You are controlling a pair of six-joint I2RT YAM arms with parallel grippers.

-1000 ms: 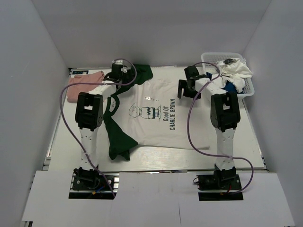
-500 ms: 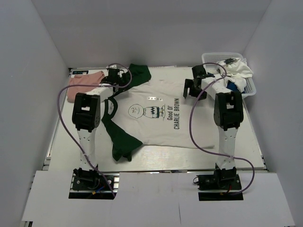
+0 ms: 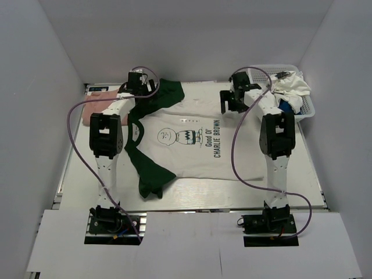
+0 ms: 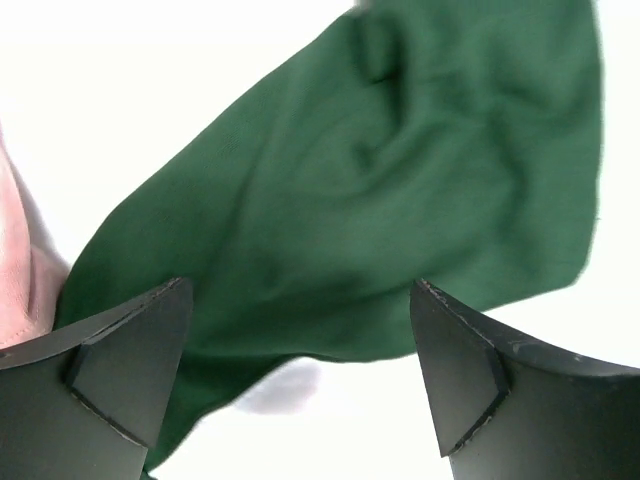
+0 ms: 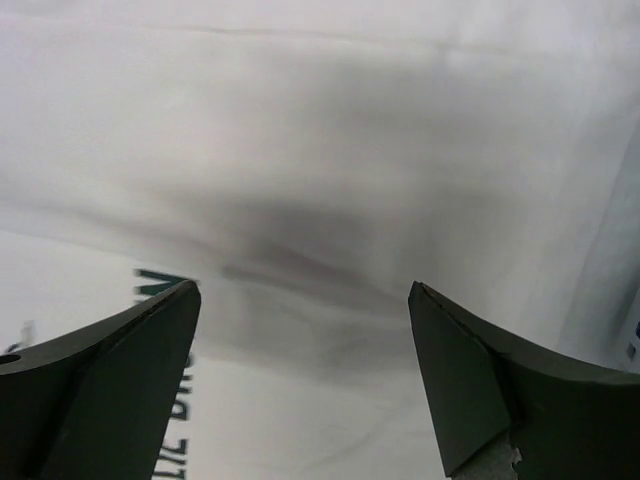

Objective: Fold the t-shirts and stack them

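Note:
The white t-shirt with dark green sleeves (image 3: 192, 145) lies spread print-up in the middle of the table. One green sleeve (image 3: 170, 92) reaches the far edge; the other (image 3: 148, 168) is bunched near the front left. My left gripper (image 3: 141, 92) hovers open over the far sleeve (image 4: 380, 180), nothing between its fingers (image 4: 130, 370). My right gripper (image 3: 231, 100) hangs open above the shirt's far right corner (image 5: 330, 200), beside the print letters (image 5: 160, 290). A salmon-pink t-shirt (image 3: 99, 104) lies at the far left. A white t-shirt (image 3: 292, 87) and a blue one (image 3: 283, 107) sit in the basket.
The white lattice basket (image 3: 305, 110) stands at the far right corner, next to the right arm. White walls enclose the table on three sides. Purple cables loop off both arms. Pink cloth (image 4: 15, 270) shows at the left edge of the left wrist view.
Both grippers have moved toward the far edge of the table. The Charlie Brown shirt has shifted slightly to the right and now lies a little flatter.

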